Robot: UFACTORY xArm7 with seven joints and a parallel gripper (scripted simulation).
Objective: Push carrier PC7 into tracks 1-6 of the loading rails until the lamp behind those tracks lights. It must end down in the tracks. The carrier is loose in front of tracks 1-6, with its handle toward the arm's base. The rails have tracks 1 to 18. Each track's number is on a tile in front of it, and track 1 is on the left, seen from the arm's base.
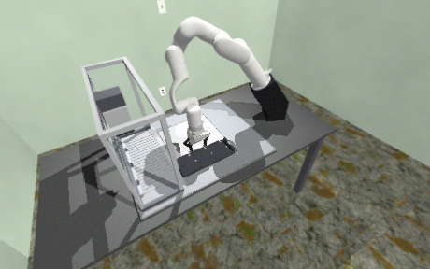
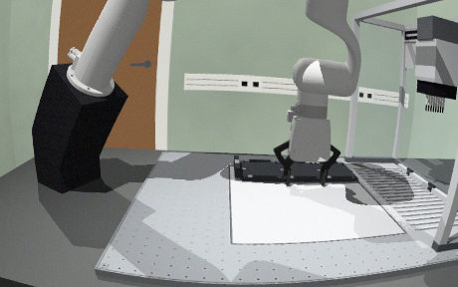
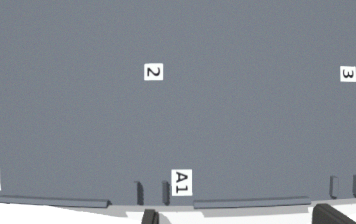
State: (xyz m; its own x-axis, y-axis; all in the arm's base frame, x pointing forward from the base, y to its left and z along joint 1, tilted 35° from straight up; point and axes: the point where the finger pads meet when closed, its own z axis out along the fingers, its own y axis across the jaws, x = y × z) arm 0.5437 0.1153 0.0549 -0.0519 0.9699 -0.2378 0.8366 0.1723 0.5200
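Note:
Carrier PC7 (image 1: 211, 157) (image 2: 264, 171) (image 3: 240, 120) is a long dark tray lying in front of the rails. Its handle (image 1: 232, 146) (image 2: 238, 168) is at the end toward the arm's base, and its other end is at the near edge of the loading rails (image 1: 149, 163) (image 2: 428, 206). The wrist view shows its surface with labels 2, 3 and A1. My gripper (image 1: 198, 148) (image 2: 305, 182) (image 3: 237, 216) is open and points down at one long side of the carrier, about midway along. Nothing shows between its fingers. Track numbers and the lamp cannot be made out.
A grey frame (image 1: 131, 123) (image 2: 352, 125) stands over the rails, with a head (image 1: 112, 103) (image 2: 435, 55) with thin pins hanging inside. A white plate (image 1: 212, 132) (image 2: 299, 219) lies beside the carrier on the perforated board (image 2: 174, 239). The black pedestal (image 1: 273, 100) (image 2: 70, 130) bears the arm.

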